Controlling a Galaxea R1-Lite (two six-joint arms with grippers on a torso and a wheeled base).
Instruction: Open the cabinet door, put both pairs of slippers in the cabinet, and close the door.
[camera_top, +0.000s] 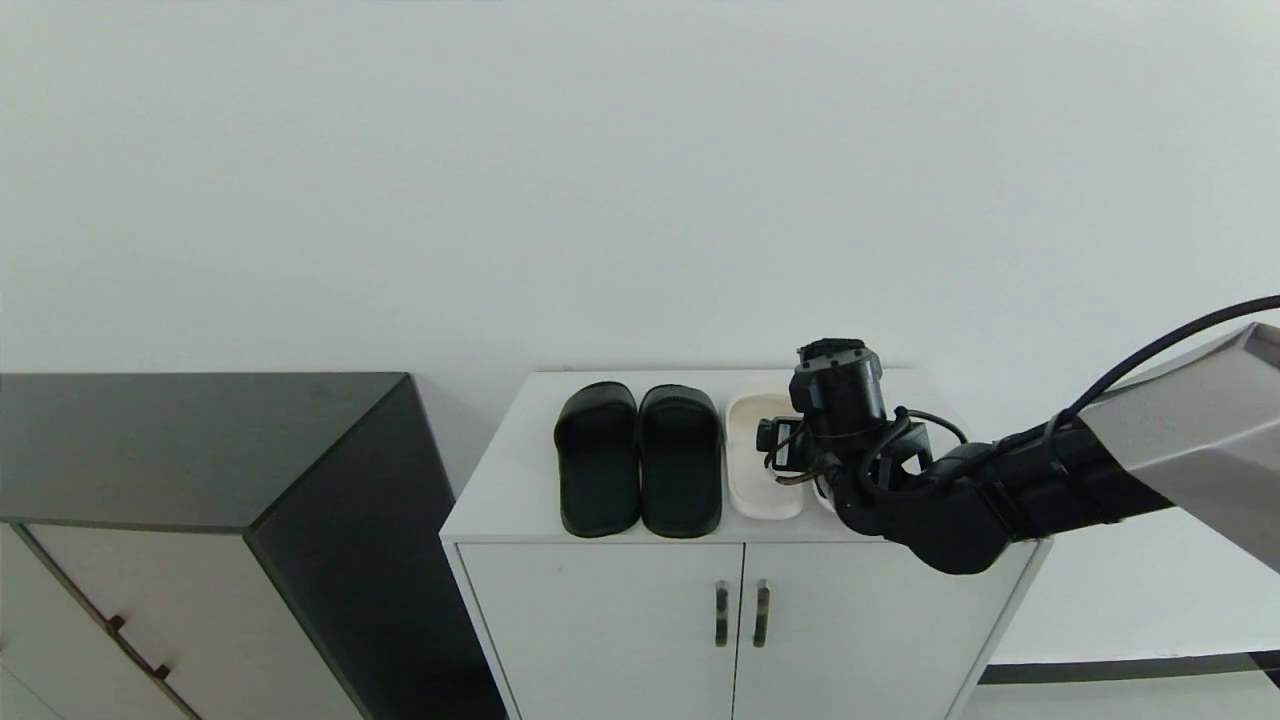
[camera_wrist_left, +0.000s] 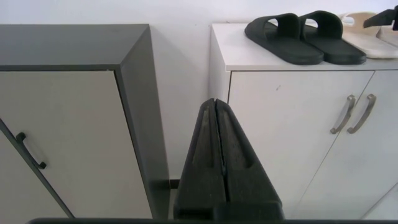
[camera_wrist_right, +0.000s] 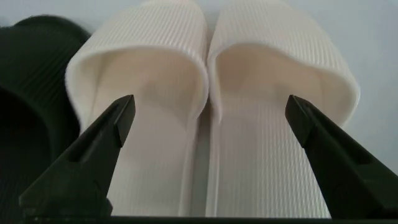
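A white cabinet stands against the wall with both doors shut; two handles meet at its middle. On its top lie a pair of black slippers and, to their right, a pair of white slippers. My right gripper is open just above the white slippers, its fingers spread to either side of the pair. My left gripper is shut on nothing, low in front of the gap between the two cabinets, with the black slippers up and beyond it.
A dark-topped cabinet with pale drawer fronts stands left of the white one, a narrow gap between them. Behind both is a bare white wall. The white cabinet's top has a free strip left of the black slippers.
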